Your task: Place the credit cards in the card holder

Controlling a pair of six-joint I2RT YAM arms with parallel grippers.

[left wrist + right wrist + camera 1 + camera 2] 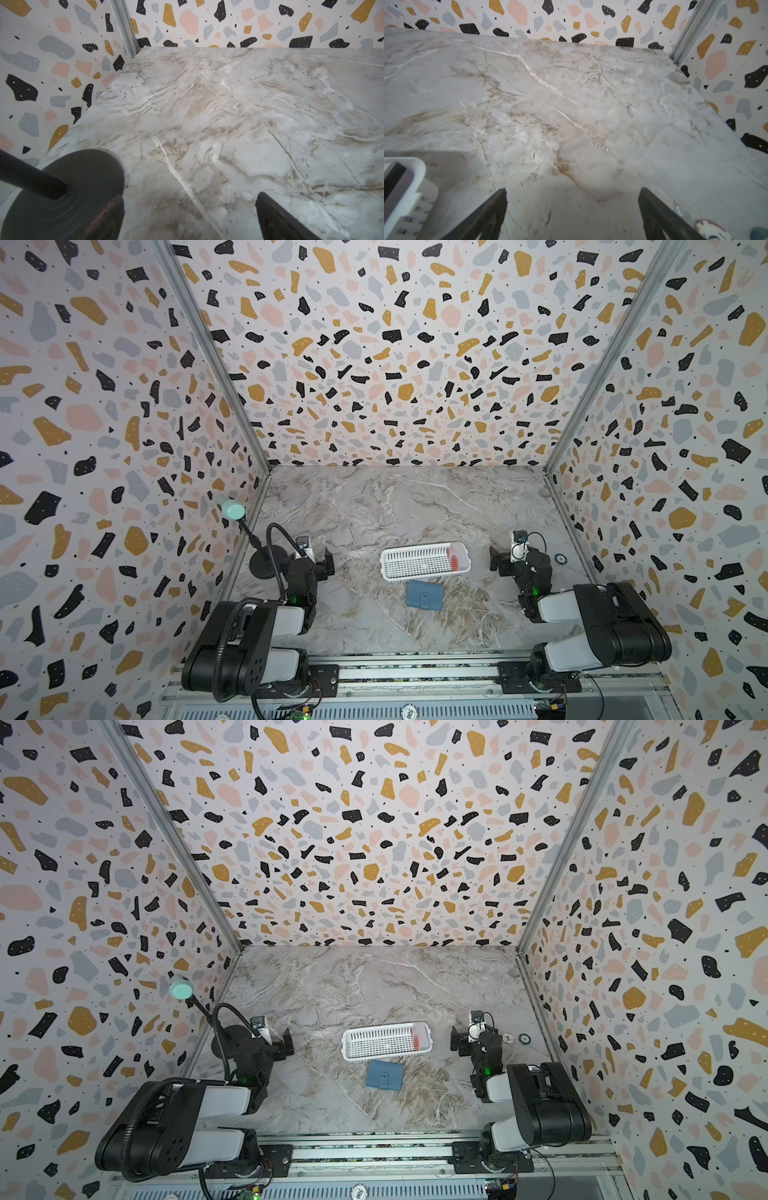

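None of the credit cards (456,558) is in the card holder (424,594) yet, as far as the frames let me judge. They lie flat at 1 end of the white basket (384,562), the end facing the right gripper (505,560). I cannot count them. A red-orange patch shows in both top views (417,1038), and the right wrist view catches that basket corner (411,187) off to one side of the jaws, not between them.

The card holder lies flat on the marble table (365,506), closed, snap tab up. It is just beside the basket's near wall and apart from both grippers, nearer the right jaws than the left.

Both grippers hang spread wide and empty. The right gripper (572,190) has only bare table between its jaws. The left gripper (190,197) does too, with a black round stand base (62,197) close against 1 jaw.

I read this as the very start: nothing grasped, the holder shut. The next move probably calls for opening the holder, with 1 jaw pair pinning its cover while the other lifts the tab. The right arm looks better placed to pinch a card by its edge. Thin flat cards leave little to grip, so the jaws would need to come down straddling 1 edge squarely.
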